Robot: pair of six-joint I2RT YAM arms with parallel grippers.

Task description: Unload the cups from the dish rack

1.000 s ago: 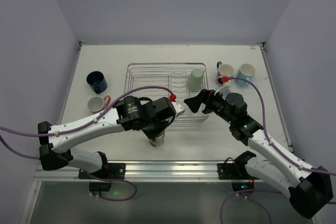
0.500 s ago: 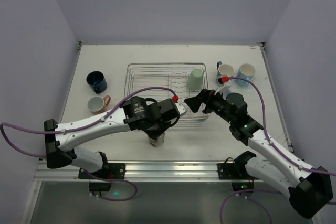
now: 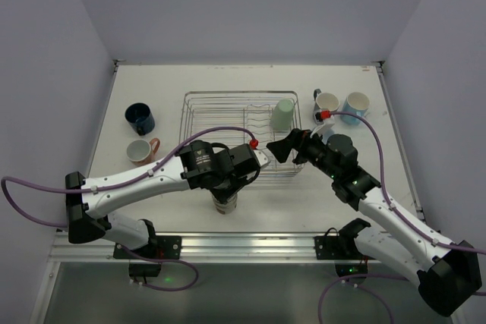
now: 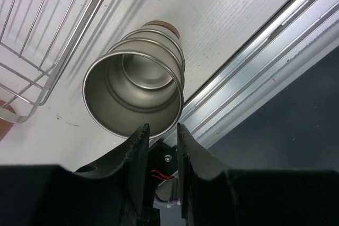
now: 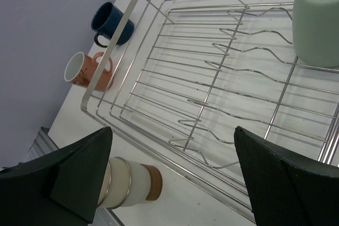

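Here, the metal cup (image 4: pixel 135 96), steel inside with a cream band and a brown base, stands upright on the bench (image 4: pixel 228 19) directly under the left gripper (image 4: pixel 160 128). It is outside the dish rack (image 3: pixel 216 115), whose near corner lies just beyond that gripper. The left gripper's jaws are a little apart and straddle the cup's near rim; I cannot tell whether either finger touches the metal.

The right gripper (image 5: pixel 172 130) is spread wide and holds nothing, hovering over the rack's near right part. Ahead of it and to its right, a mint green cup (image 5: pixel 318 17) stands inside the rack beside the divider prongs. Far to this gripper's left, past the rack's left end, a navy mug (image 5: pixel 108 22) and a salmon mug (image 5: pixel 85 72) sit on the bench, close together. Off to its right, a cream mug (image 3: pixel 327 102) and a light blue mug (image 3: pixel 355 104) stand side by side just beyond the rack's right end.
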